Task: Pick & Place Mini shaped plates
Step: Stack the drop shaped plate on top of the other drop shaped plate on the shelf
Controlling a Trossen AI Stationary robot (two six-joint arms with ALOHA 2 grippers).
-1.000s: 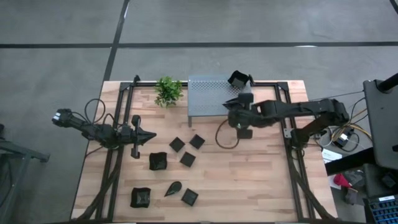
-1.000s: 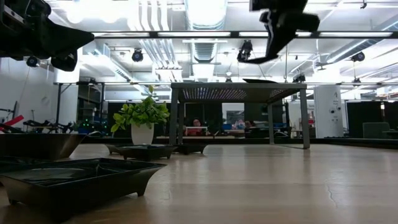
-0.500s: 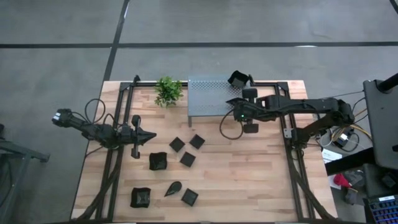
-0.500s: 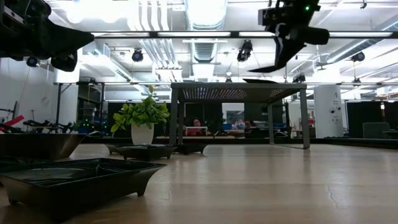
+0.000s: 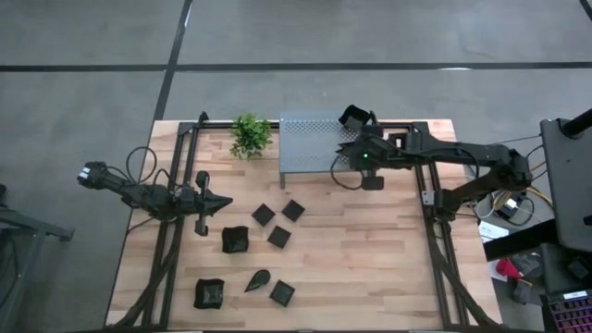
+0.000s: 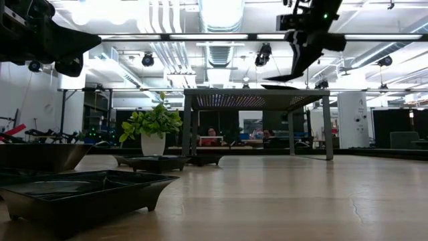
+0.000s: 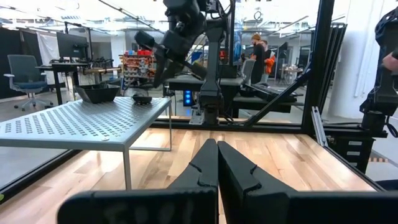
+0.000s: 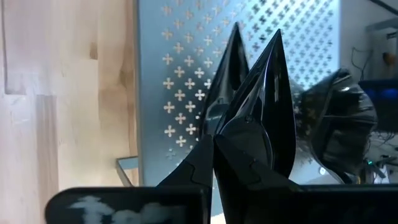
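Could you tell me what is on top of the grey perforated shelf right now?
A deep black dish sits at the shelf's far right corner. The right gripper holds a leaf-shaped plate above the same end. A second dish beside it shows only in the left wrist view.

grey perforated shelf, green plant, wooden table

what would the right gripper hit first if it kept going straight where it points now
Probably the grey perforated shelf: the right gripper, shut on a teardrop plate, aims down at its top, beside a dish there. Depth is unclear.
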